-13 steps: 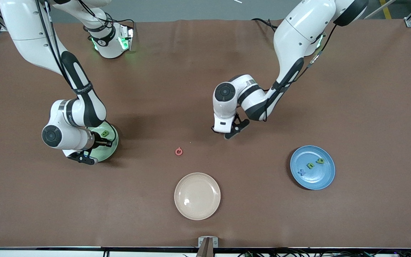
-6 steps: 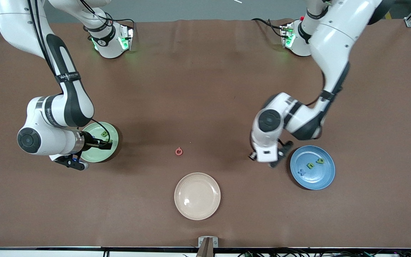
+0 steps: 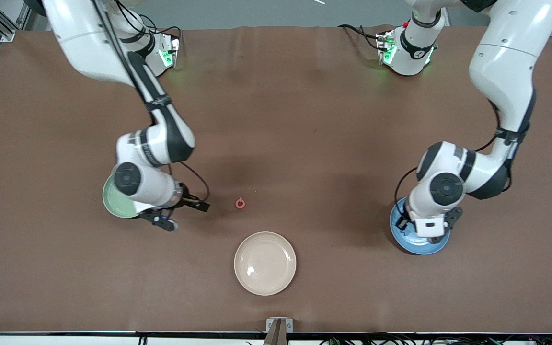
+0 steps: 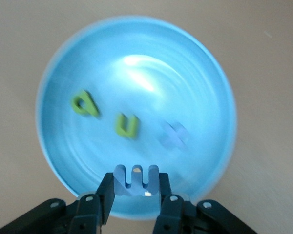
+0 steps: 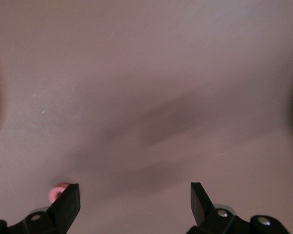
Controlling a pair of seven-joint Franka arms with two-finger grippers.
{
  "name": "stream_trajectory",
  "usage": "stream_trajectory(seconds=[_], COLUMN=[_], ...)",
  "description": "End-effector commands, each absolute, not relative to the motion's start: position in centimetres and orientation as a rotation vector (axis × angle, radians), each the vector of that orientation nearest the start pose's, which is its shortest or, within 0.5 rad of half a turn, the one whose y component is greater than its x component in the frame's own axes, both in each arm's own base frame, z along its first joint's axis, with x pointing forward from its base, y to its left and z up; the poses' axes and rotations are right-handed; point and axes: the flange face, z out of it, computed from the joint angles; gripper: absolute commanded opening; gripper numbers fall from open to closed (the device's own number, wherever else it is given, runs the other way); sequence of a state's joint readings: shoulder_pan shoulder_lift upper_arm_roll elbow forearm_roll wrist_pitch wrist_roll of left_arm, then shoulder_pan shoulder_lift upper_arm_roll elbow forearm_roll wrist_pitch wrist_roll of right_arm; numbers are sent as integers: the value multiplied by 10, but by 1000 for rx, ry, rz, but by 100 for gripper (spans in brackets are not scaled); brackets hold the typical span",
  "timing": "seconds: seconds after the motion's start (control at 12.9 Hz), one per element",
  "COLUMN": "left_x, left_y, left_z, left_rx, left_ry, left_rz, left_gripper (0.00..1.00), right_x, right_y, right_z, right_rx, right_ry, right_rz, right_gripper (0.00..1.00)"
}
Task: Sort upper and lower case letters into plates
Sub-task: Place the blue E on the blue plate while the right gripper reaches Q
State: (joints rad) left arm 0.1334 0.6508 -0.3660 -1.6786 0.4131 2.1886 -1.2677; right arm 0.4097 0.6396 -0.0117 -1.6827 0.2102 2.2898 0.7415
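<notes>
**A:** What does the left gripper (image 4: 135, 195) have?

**B:** Its fingers are clamped on a small pale blue plastic letter (image 4: 135, 178), a lower-case "m" or "w" shape, directly over the medium blue round plate (image 4: 205, 92). Under it in that plate lie two chunky green letters (image 4: 84, 104) and a blue cross-shaped letter (image 4: 174, 137).

**A:** The risk there?

**B:** The held letter hangs inside the plate's rim, though nearer the edge than the middle. Let go there, it would probably land in the plate.

**A:** And the right gripper (image 5: 134, 202)?

**B:** Jaws spread wide and empty, over bare mat. The small pinkish-red ring-shaped letter (image 3: 240, 203) lies just outside one fingertip, so a straight descent would likely miss or pin it under a finger. It also sits between that gripper and the cream-beige round plate (image 3: 265, 263), where it would be wrongly sorted.

**A:** What can't be made out?

**B:** From the front, the right arm's wrist covers most of the light mint green plate (image 3: 111, 203), so nothing in it can be seen. The left arm's wrist hides the blue plate's contents there too. The left wrist view is smeared, so the green letters' cases are uncertain, and the red letter is half cut off behind a finger in the right wrist view.
</notes>
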Motion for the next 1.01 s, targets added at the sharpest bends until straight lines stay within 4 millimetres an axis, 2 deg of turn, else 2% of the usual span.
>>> stream_trajectory(seconds=[0.0,0.08,0.16,0.23,0.39,0.54,0.62,0.78,0.93], left_x=[644,640,632,625,623,626,629,644,653], left_y=[-107,-101,-104,-107,-118,-130,-128,-122,-108], left_z=[226,228,242,254,284,352,379,440,480], left_rx=[-2743,-2727,-2725,-2729,-2751,-2793,-2818,-2910,-2964], left_ry=[-1195,-1223,-1214,-1204,-1166,-1073,-968,-906,-723], left_rz=[7,5,-13,-28,-76,-192,-189,-98,-81], left_gripper=[27,55,85,100,100,100,100,100,100], right_x=[618,613,609,609,604,600,598,599,601], right_y=[294,304,314,321,340,354,361,374,378], right_z=[206,199,195,194,192,189,185,178,172], right_rx=[-2918,-2920,-2919,-2913,-2909,-2919,-2929,-2944,-2958], right_ry=[786,790,801,810,831,842,847,879,887], right_rz=[126,122,111,101,96,81,70,34,10], right_gripper=[100,100,100,100,100,100,100,100,100])
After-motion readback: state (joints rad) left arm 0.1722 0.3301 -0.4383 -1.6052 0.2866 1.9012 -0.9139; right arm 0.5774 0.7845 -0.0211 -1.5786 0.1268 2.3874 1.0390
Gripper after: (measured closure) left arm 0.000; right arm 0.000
